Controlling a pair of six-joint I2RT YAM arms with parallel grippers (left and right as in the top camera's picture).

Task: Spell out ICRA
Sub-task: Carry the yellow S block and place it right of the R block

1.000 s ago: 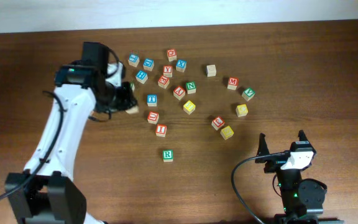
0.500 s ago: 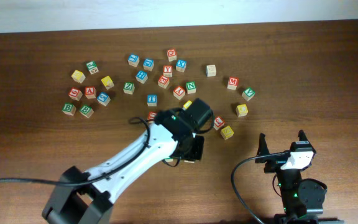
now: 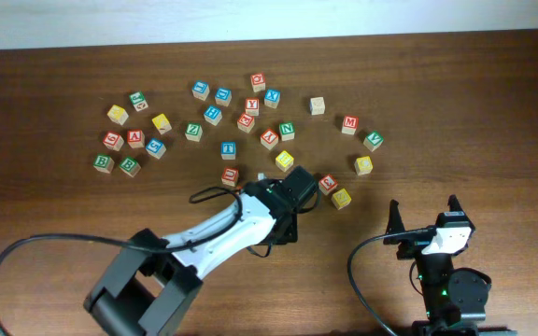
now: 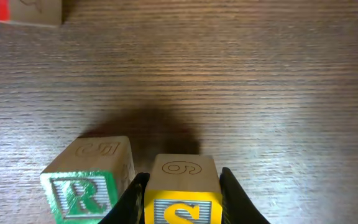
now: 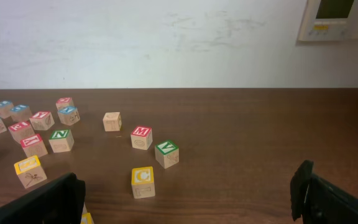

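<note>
left gripper (image 4: 182, 200): my jaws pinch a yellow block (image 4: 182, 177) | green R block (image 4: 89, 180) sits just beside it | right gripper (image 5: 185, 199): my jaws wide apart, empty

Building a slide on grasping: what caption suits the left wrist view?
Left gripper clamps a yellow cube beside the green R cube on the wooden table.

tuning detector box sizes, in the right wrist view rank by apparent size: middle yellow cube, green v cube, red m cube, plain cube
1. middle yellow cube
2. green v cube and red m cube, too alike to split
3. plain cube, smallest
Order follows nearness to the camera, so true sizes may match.
</note>
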